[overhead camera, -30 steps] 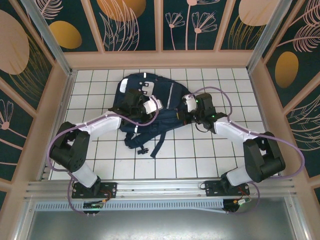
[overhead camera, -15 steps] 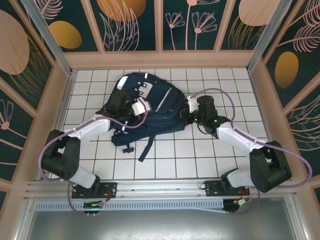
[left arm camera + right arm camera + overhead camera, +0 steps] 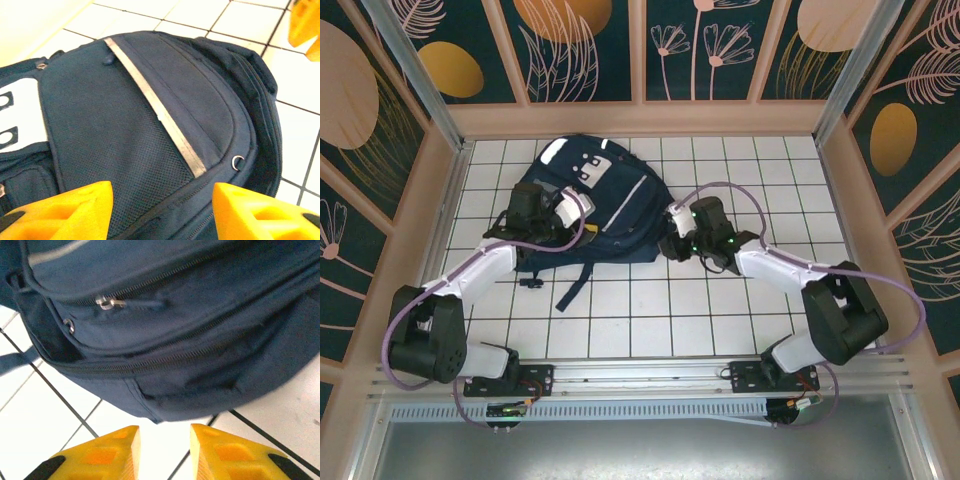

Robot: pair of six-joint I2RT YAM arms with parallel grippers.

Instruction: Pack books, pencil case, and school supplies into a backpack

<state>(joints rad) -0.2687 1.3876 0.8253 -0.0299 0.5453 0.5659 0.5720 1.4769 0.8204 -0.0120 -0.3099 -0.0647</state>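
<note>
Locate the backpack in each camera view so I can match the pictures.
Top external: backpack lies upper centre, a little left, on the floor.
Left wrist: backpack spans the left and centre, a grey strip running diagonally across it.
Right wrist: backpack covers the upper part, zip pull at upper left.
Shared landmark: white tiles with dark grout beneath it.

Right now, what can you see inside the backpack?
Only its navy outside shows: the backpack lies on the table, and the zipper seen by the right wrist camera looks closed. Whatever is inside is covered by the fabric.
</note>
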